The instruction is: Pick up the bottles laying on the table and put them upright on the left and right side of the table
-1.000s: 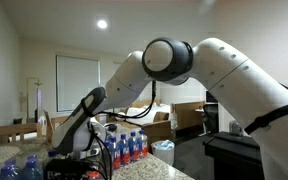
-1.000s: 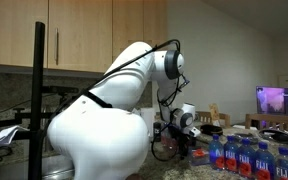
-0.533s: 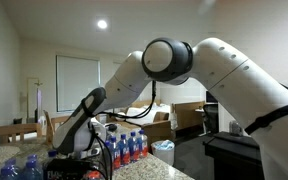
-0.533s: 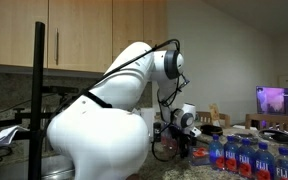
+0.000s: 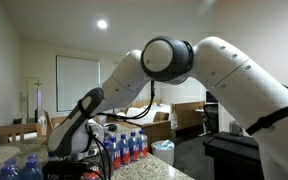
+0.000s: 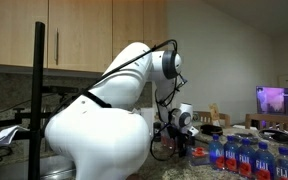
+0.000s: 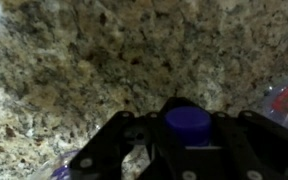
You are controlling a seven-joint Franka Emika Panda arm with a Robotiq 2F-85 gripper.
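In the wrist view my gripper (image 7: pixel 187 134) is shut on a bottle, whose blue cap (image 7: pixel 188 121) shows between the dark fingers, just above the speckled stone table (image 7: pixel 94 60). In both exterior views the gripper (image 5: pixel 76 150) (image 6: pixel 176 138) sits low over the table at the end of the bent arm. The held bottle's body is hidden. A row of upright bottles (image 5: pixel 129 148) with blue caps and red and blue labels stands beside the gripper; the same kind of bottles (image 6: pixel 246 158) fills the lower right of an exterior view.
More blue-capped bottles (image 5: pixel 14 168) stand at the lower left of an exterior view. A red-labelled bottle (image 7: pixel 287 100) lies at the right edge of the wrist view. A black stand (image 5: pixel 234 155) is on the right. The white arm's bulk (image 6: pixel 99 130) blocks much of an exterior view.
The arm has hardly moved. The fingers have drawn together around the bottle under the wrist.
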